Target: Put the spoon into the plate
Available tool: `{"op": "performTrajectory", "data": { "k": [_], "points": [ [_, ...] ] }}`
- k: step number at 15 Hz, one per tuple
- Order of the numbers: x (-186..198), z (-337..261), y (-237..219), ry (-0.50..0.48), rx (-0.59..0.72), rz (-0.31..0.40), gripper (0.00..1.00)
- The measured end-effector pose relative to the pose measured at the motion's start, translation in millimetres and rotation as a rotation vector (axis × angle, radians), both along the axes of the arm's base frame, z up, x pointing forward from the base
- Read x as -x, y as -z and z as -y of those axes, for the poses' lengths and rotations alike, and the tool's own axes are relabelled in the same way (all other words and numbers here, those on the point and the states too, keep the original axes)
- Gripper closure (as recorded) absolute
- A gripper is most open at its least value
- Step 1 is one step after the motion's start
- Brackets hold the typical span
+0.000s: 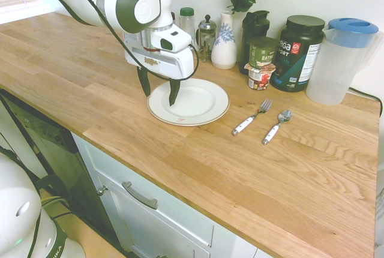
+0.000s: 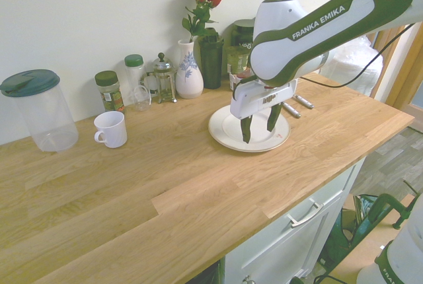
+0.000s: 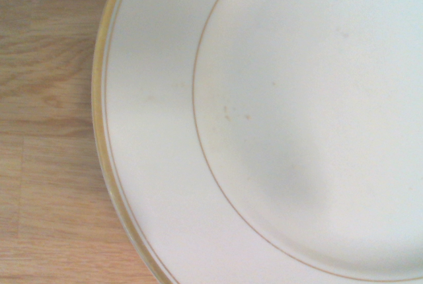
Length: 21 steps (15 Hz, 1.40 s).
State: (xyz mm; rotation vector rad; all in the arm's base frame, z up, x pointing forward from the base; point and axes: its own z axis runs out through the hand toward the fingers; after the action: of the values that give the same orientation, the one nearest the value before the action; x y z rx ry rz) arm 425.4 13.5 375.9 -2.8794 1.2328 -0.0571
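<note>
empty pincer (image 1: 160, 98) spread wide by plate (image 1: 210, 116), spoon bowl (image 1: 284, 116) visible in first exterior view, absent from wrist view

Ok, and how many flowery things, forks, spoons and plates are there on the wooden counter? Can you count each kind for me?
Vases with flowers: 1, the white vase
Forks: 1, the fork
Spoons: 1, the spoon
Plates: 1, the plate
Total: 4
</note>
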Motion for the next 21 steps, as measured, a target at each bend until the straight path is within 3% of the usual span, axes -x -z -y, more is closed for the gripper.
{"op": "performTrajectory", "data": {
  "k": [5, 11, 15, 21],
  "points": [
    [-5.5, 15.3, -22.9, -0.002, -0.007, 0.002, 0.0],
    [-9.7, 150.2, -74.8, -0.021, 0.029, 0.014, 0.0],
    [-22.6, 234.8, -53.9, 0.028, 0.052, -0.006, 0.0],
    [-47.9, 296.6, -7.9, 0.057, 0.052, -0.043, 0.0]
  ]
}}
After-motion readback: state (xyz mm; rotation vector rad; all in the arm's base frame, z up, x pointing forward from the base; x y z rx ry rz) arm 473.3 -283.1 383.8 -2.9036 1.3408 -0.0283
